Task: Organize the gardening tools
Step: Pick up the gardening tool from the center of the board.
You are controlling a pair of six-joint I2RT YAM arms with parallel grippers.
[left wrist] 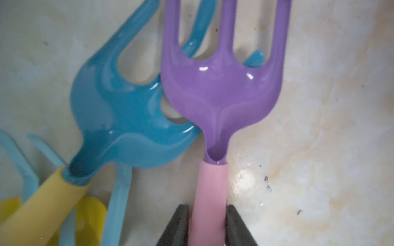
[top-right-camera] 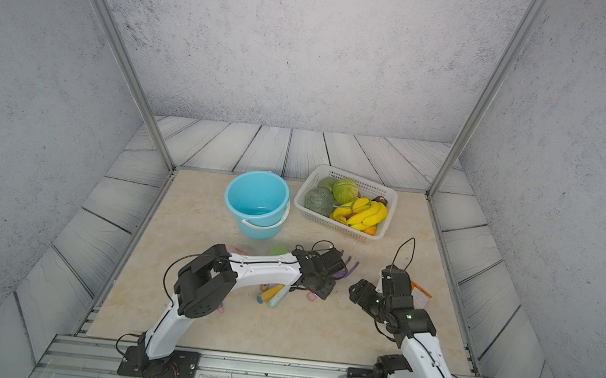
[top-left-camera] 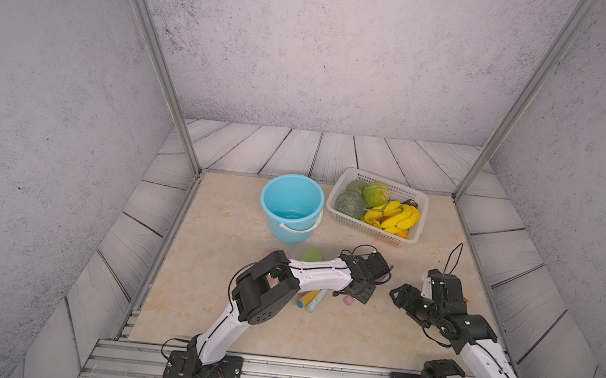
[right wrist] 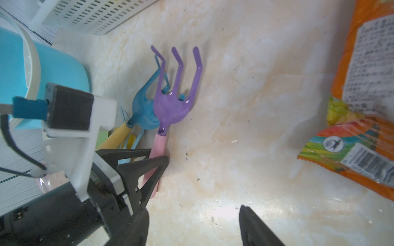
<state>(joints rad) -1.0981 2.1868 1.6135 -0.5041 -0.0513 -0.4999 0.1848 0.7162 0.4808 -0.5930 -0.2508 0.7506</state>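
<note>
My left gripper is shut on the pink handle of a purple rake, its pads pressed against both sides. The rake lies low on the marble tabletop, tines pointing away from the arm. Beside it lie a blue rake with a yellow handle, a light-blue fork and a yellow trowel. In the right wrist view the purple rake and blue rake overlap. My right gripper stands open over bare table to the right, also in a top view.
A light-blue bucket stands behind the tools, and next to it a white basket of fruit and vegetables. A green trowel shows past the left arm. An orange packet lies by the right arm.
</note>
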